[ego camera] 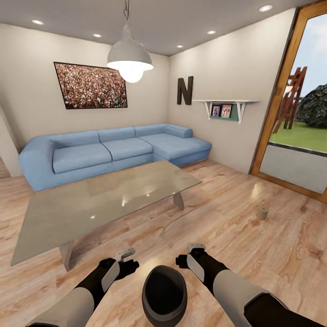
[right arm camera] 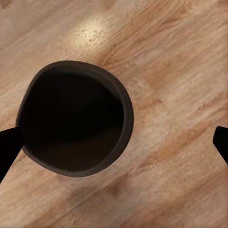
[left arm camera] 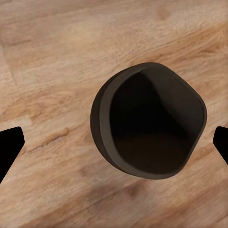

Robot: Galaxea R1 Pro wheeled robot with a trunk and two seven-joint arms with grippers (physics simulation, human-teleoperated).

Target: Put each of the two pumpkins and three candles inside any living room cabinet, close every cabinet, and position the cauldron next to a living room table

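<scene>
The cauldron (ego camera: 164,295) sits on the wooden floor (ego camera: 254,245) at 6 o'clock in the head view, mouth up, between the two forearms and well short of the near edge of the glass-topped table (ego camera: 100,204). The left end effector (ego camera: 126,254) hangs at about 11 o'clock from the pot, the right end effector (ego camera: 196,247) at about 1 o'clock; neither touches it. In the left wrist view the cauldron (left arm camera: 149,126) lies between the dark fingertips (left arm camera: 8,148), which stand wide apart with nothing held. The right wrist view shows the same spread stance, the cauldron (right arm camera: 76,123) close to one fingertip (right arm camera: 7,149). One candle (ego camera: 262,212) stands on the floor at 3 o'clock from the table, near the glass door (ego camera: 299,113). A blue sofa (ego camera: 113,150) lines the far wall.
</scene>
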